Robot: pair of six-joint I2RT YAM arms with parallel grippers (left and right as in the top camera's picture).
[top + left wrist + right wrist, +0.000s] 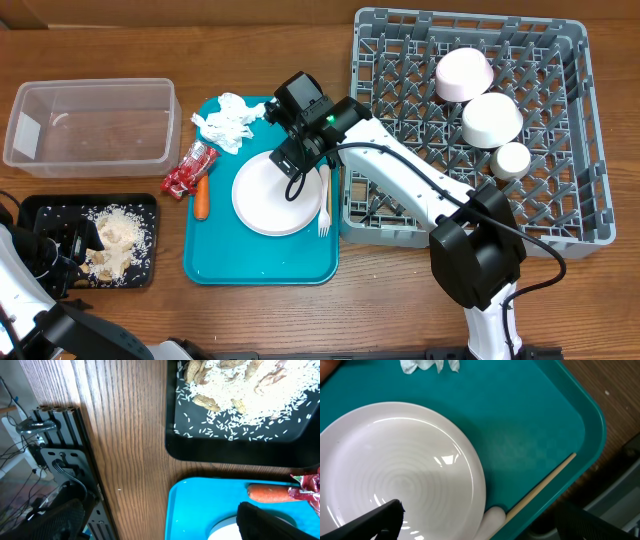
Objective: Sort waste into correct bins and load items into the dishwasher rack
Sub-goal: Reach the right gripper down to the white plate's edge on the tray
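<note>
White plate (275,195), round, flat on the teal tray (260,268), bare of food. Directly under the right gripper (291,168): from the wrist view, dark fingers (377,517) spread wide on either side of the near rim, nothing between them, released. No long axis on a round plate, so probably a rim grasp. White fork (324,200) just beside the rim on the rack side, long axis parallel with the tray's right wall, tines toward the front edge. Thin wooden chopstick (540,487) along that same wall, close by the fork's handle.

Right arm judged far the nearer, reaching across from the grey dishwasher rack (575,215), already loaded with a pink bowl (463,73), a white bowl (491,118) and a small cup (511,160).

Left gripper (72,248) well apart, over the black tray (45,208) of rice (115,235), opened wide, nothing seen in it.

Crumpled napkin (228,120) at the teal tray's back corner. Carrot (201,198) and red wrapper (188,168) at its left edge. Clear tub (95,160) behind the black tray.

No brand or lettering legible anywhere; wrapper print too small to read.
</note>
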